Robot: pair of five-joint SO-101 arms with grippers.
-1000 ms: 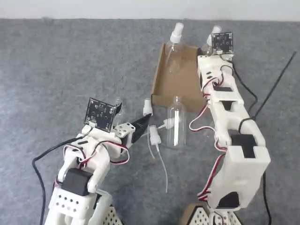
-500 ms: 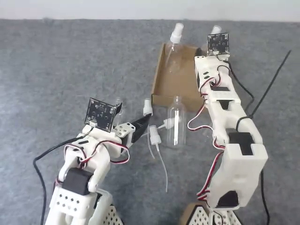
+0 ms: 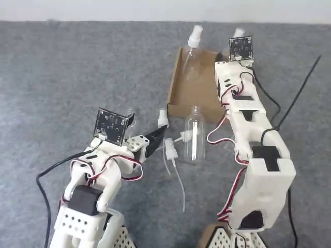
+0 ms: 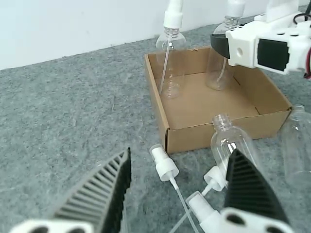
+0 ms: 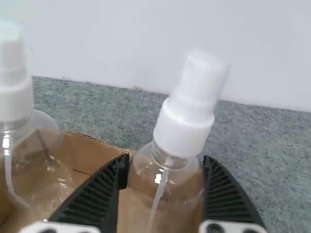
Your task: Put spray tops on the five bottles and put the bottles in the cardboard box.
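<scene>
Grey carpet (image 3: pixel 77 67) surface; white wall (image 4: pixel 73 24) behind cardboard box (image 4: pixel 187 136).

Grey carpet-like table covering (image 3: pixel 77 67), plain white wall (image 4: pixel 73 24) along its far edge.

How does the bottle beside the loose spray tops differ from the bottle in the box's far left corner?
The near bottle has an open neck; the corner bottle wears a white spray top. The near bottle lies on the table; the corner bottle stands inside the box. Both are clear, but only the corner bottle is upright.
</scene>
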